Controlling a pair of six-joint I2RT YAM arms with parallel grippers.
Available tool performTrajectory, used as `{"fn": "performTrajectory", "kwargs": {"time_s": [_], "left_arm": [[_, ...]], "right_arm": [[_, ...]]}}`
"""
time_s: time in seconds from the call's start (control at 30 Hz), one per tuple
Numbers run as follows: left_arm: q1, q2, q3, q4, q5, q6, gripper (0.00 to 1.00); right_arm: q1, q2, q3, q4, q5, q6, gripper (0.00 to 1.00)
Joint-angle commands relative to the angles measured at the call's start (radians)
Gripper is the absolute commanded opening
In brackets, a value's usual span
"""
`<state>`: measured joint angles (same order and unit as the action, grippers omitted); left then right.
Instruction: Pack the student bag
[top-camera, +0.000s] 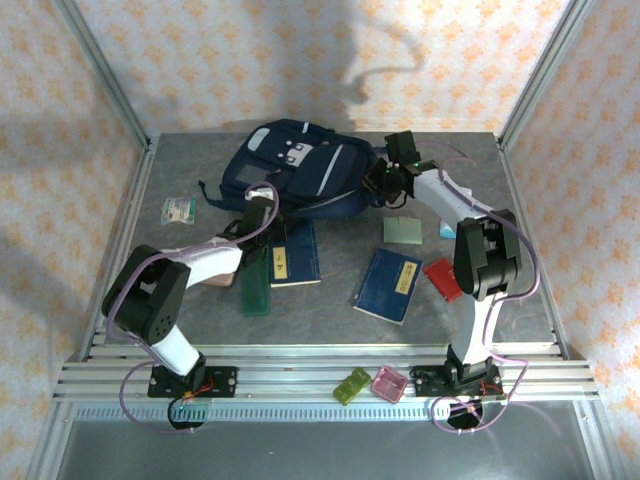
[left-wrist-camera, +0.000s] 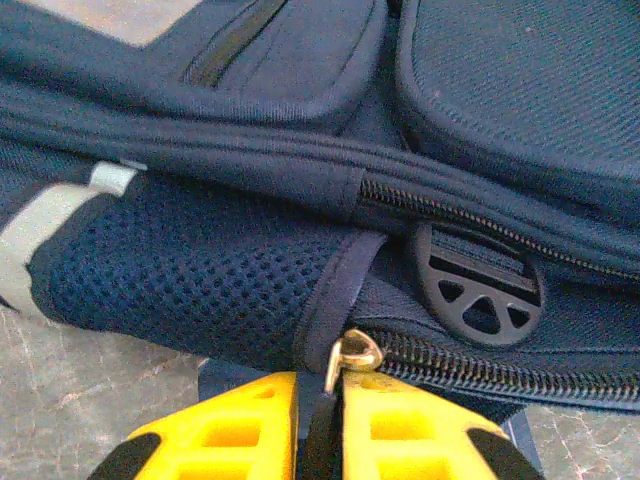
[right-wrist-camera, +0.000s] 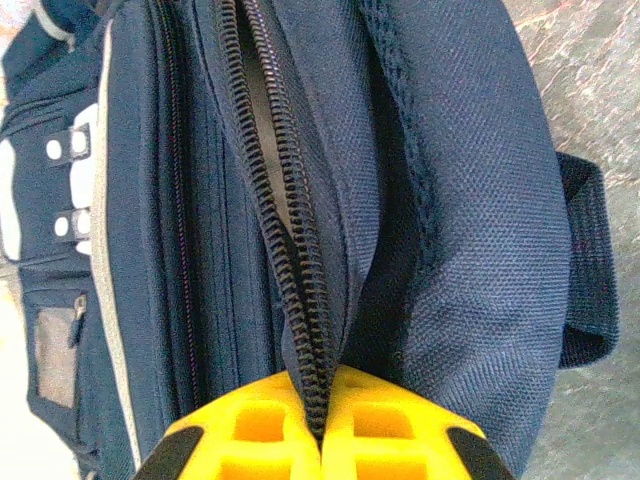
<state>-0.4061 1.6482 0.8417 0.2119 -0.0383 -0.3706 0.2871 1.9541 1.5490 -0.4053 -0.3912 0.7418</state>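
Observation:
The student bag (top-camera: 300, 165), a navy backpack, lies at the back middle of the table. My left gripper (top-camera: 264, 193) is at its near side. In the left wrist view the yellow fingers (left-wrist-camera: 240, 425) stand narrowly open, with the dark tab of the brass zipper pull (left-wrist-camera: 357, 352) still between them and a thin gap on its left. Beyond it are mesh fabric (left-wrist-camera: 200, 270) and a round black buckle (left-wrist-camera: 478, 285). My right gripper (top-camera: 378, 178) is at the bag's right end, shut on the edge of the zipper (right-wrist-camera: 290, 250), which gapes partly open above the fingertips (right-wrist-camera: 255, 425).
Two navy booklets (top-camera: 295, 255) (top-camera: 390, 285) lie in front of the bag, with a green case (top-camera: 256, 285), a pale green pad (top-camera: 403, 231) and a red item (top-camera: 441, 278). A small packet (top-camera: 179, 209) lies at the left. Green and pink items (top-camera: 352, 386) sit on the front rail.

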Motion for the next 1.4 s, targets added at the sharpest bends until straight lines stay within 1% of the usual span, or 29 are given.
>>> {"fn": "performTrajectory", "kwargs": {"time_s": [0.0,0.03,0.07,0.1,0.13,0.2,0.23,0.27,0.3,0.37,0.5,0.6,0.67,0.77,0.8,0.83,0.97,1.13,1.17,1.2,1.27,1.37], "left_arm": [[0.006,0.0,0.032,-0.009,-0.04,-0.01,0.22],[0.003,-0.009,0.022,-0.001,-0.029,-0.011,0.26],[0.001,-0.018,0.014,0.001,-0.018,-0.011,0.31],[-0.003,-0.029,0.008,-0.009,-0.013,-0.011,0.37],[-0.005,-0.043,0.0,-0.024,-0.009,-0.014,0.43],[-0.005,-0.087,-0.02,-0.035,0.013,-0.014,0.52],[-0.004,-0.118,-0.036,-0.037,0.026,-0.016,0.57],[-0.005,-0.145,-0.048,-0.036,0.04,-0.015,0.6],[-0.005,-0.182,-0.06,-0.034,0.058,-0.015,0.65],[-0.004,-0.244,-0.075,-0.039,0.088,-0.016,0.68],[-0.005,-0.332,-0.066,-0.106,0.138,-0.053,0.68],[-0.008,-0.372,-0.086,-0.135,0.192,-0.114,0.67],[-0.015,-0.387,-0.122,-0.126,0.244,-0.154,0.67],[-0.059,-0.395,-0.168,-0.118,0.299,-0.207,0.67],[-0.09,-0.394,-0.187,-0.101,0.309,-0.209,0.67],[-0.121,-0.392,-0.202,-0.086,0.31,-0.245,0.66],[-0.217,-0.34,-0.218,-0.062,0.313,-0.273,0.66],[-0.31,-0.236,-0.175,-0.033,0.34,-0.271,0.65],[-0.325,-0.209,-0.156,-0.024,0.35,-0.272,0.65],[-0.337,-0.18,-0.132,-0.022,0.356,-0.271,0.65],[-0.358,-0.122,-0.086,-0.021,0.368,-0.271,0.65],[-0.391,-0.032,-0.015,-0.019,0.393,-0.272,0.65]], "right_arm": [[-0.016,0.035,0.039,0.099,0.102,-0.059,0.0],[-0.016,0.048,0.041,0.1,0.113,-0.074,0.02],[-0.016,0.057,0.046,0.092,0.124,-0.084,0.12],[-0.018,0.062,0.055,0.076,0.131,-0.094,0.28],[-0.017,0.057,0.059,0.065,0.131,-0.104,0.39],[-0.017,0.013,0.047,0.07,0.133,-0.118,0.55],[-0.017,-0.02,0.039,0.072,0.147,-0.123,0.62],[-0.018,-0.049,0.037,0.065,0.164,-0.131,0.67],[-0.017,-0.084,0.035,0.063,0.173,-0.145,0.68],[-0.017,-0.143,0.03,0.047,0.186,-0.163,0.68],[-0.018,-0.257,-0.038,0.049,0.119,-0.179,0.68],[-0.015,-0.35,-0.171,0.107,0.053,-0.168,0.66],[-0.01,-0.409,-0.254,0.133,0.024,-0.163,0.65],[0.0,-0.485,-0.352,0.12,0.014,-0.165,0.63],[0.003,-0.516,-0.388,0.099,0.022,-0.165,0.62],[0.003,-0.547,-0.427,0.083,0.03,-0.162,0.62],[0.005,-0.66,-0.573,0.003,0.093,-0.16,0.61],[0.005,-0.763,-0.746,-0.121,0.209,-0.134,0.61],[0.005,-0.768,-0.784,-0.125,0.217,-0.128,0.61],[0.005,-0.804,-0.822,-0.126,0.22,-0.116,0.61],[0.005,-0.827,-0.88,-0.112,0.199,-0.097,0.61],[0.005,-0.84,-0.958,-0.068,0.175,-0.068,0.58]]}}
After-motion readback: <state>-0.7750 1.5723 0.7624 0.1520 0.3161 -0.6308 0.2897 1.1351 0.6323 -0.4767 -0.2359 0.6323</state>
